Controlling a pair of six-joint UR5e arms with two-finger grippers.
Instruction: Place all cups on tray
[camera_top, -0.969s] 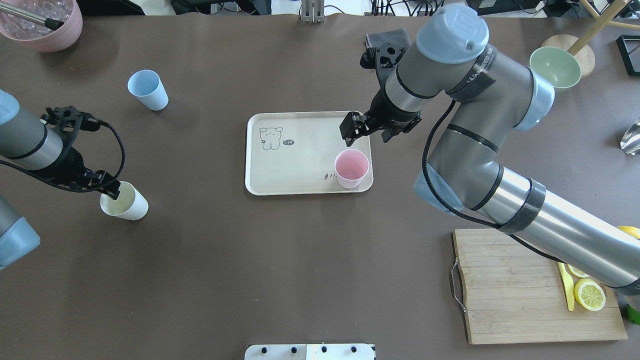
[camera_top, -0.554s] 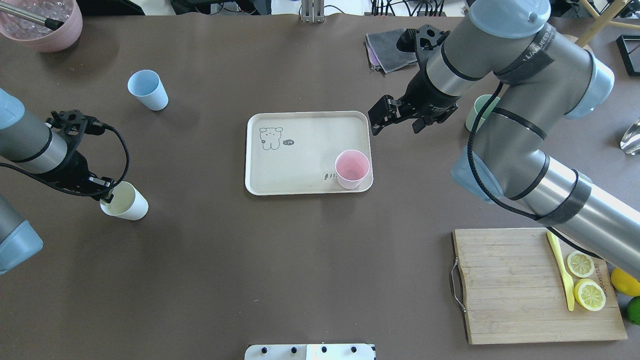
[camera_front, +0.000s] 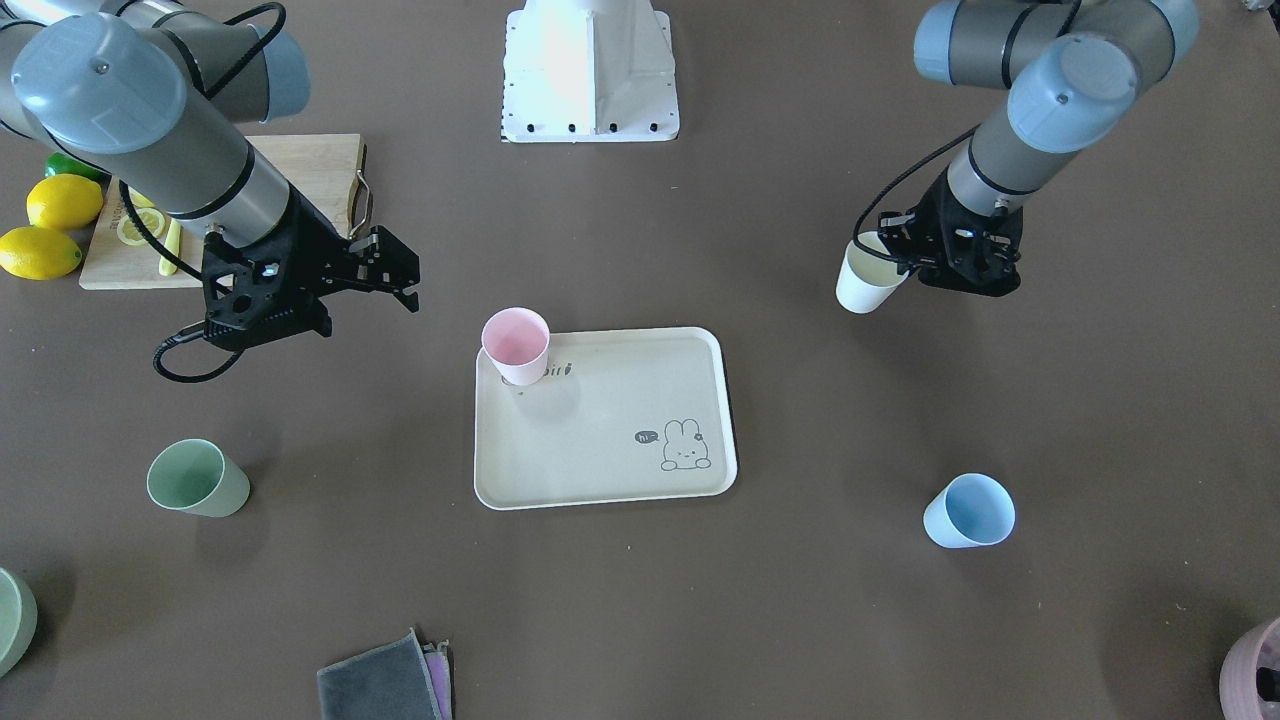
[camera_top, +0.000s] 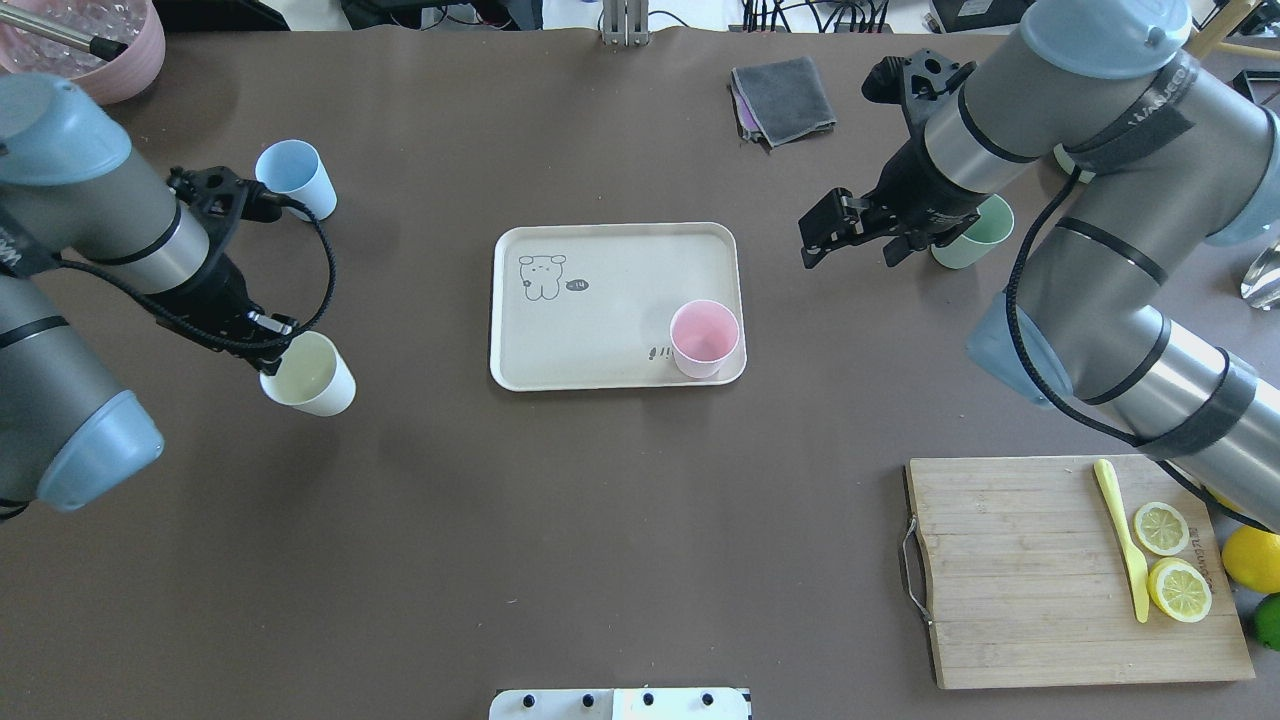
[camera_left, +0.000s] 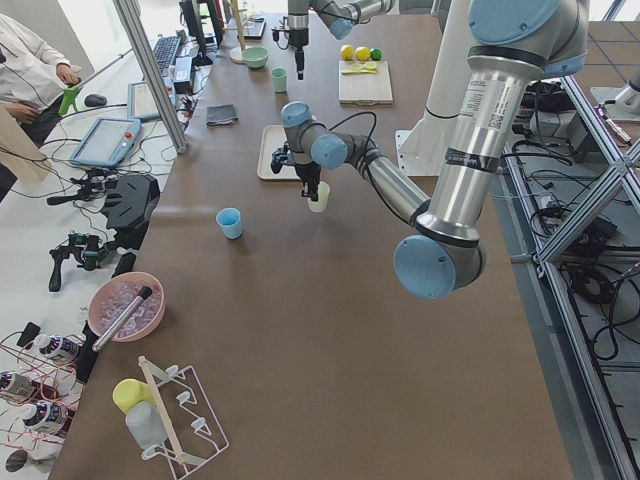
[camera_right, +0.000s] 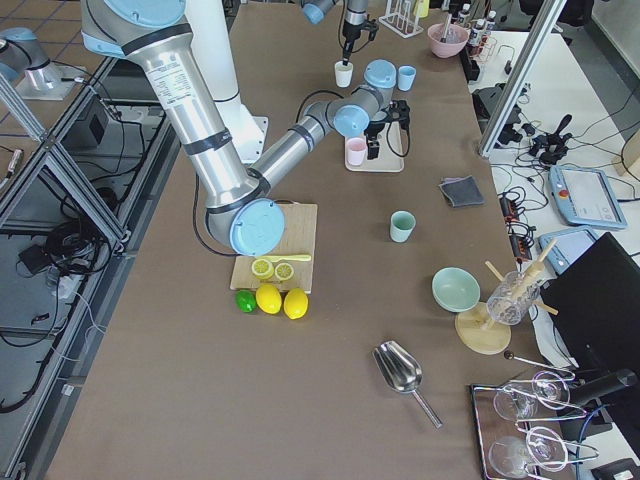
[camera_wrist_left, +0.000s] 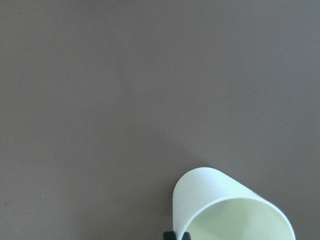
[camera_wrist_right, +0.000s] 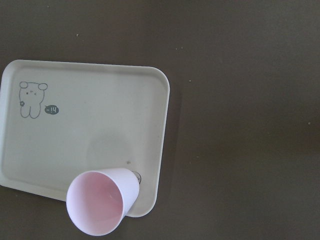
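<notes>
left fingers (camera_top: 268, 324) pinch white cup (camera_top: 310, 375) by its rim, for carrying to tray (camera_top: 600, 300) | right fingers (camera_top: 820, 222) spread, empty; green cup (camera_top: 972, 235) beside

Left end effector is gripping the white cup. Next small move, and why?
Probably carry the white cup sideways toward the tray. The left end effector pinches its rim, the cup is well short of the tray, and only the pink cup stands there, in one corner, so most of the tray is bare.

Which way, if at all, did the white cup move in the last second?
Yes. The cream-white cup, pinched in the left gripper, shifted rightward in the overhead view, narrowing its gap to the tray.
</notes>
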